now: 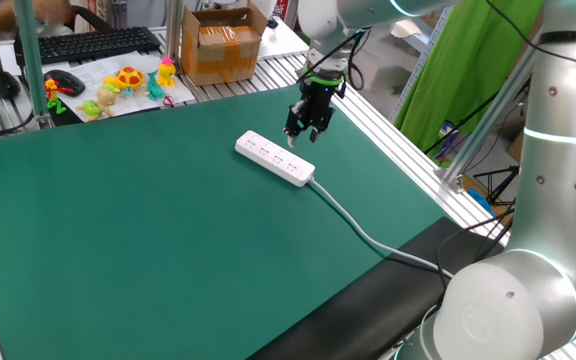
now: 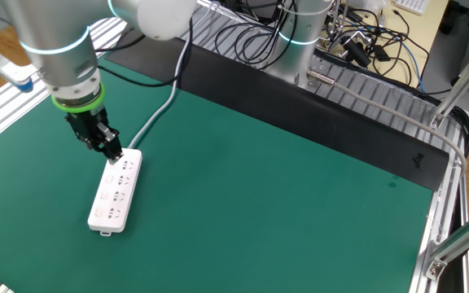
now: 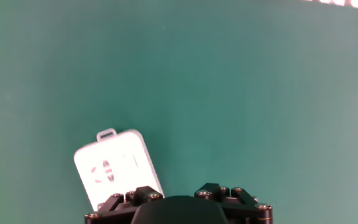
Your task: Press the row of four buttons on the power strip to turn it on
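Observation:
The white power strip (image 1: 274, 158) lies flat on the green mat (image 1: 148, 230), and its cable (image 1: 368, 238) runs off to the right. My gripper (image 1: 306, 130) hangs just above the strip's cable end, with a gap showing between the dark fingers and nothing held. From the other fixed view, the gripper (image 2: 109, 150) hovers at the cable end of the power strip (image 2: 116, 192). The hand view shows only the strip's far end (image 3: 114, 165) beyond the finger bases. The four buttons are too small to pick out.
Behind the mat stand a cardboard box (image 1: 218, 45), several small toys (image 1: 128, 80) and a keyboard (image 1: 88, 42). Aluminium rails (image 1: 398, 130) border the mat's right side. The arm's base (image 1: 508, 300) is at the front right. Loose cables (image 2: 357, 32) lie behind the table.

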You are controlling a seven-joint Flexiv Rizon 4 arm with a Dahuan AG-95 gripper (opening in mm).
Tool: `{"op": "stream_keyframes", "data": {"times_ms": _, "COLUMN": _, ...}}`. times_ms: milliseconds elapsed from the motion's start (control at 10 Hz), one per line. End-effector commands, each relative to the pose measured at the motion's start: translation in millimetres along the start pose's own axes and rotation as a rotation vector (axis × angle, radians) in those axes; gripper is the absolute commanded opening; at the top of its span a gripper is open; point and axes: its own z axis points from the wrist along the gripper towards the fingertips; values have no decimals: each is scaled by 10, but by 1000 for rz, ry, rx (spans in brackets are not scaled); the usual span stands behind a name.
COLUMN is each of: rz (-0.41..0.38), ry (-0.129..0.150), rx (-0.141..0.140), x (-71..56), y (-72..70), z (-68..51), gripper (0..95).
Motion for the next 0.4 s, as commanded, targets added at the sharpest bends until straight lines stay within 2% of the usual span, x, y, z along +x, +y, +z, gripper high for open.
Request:
{"op": "stream_keyframes", "data": {"times_ms": 100, "rz": 8, "ry": -2, "rx": 10, "x": -20, "y": -3, "z": 0, "gripper": 570}}
{"op": "stream_keyframes", "data": {"times_ms": 400, "rz": 14, "ry": 1, "rx": 17, "x": -16, "y": -1, "z": -7, "gripper": 570}}
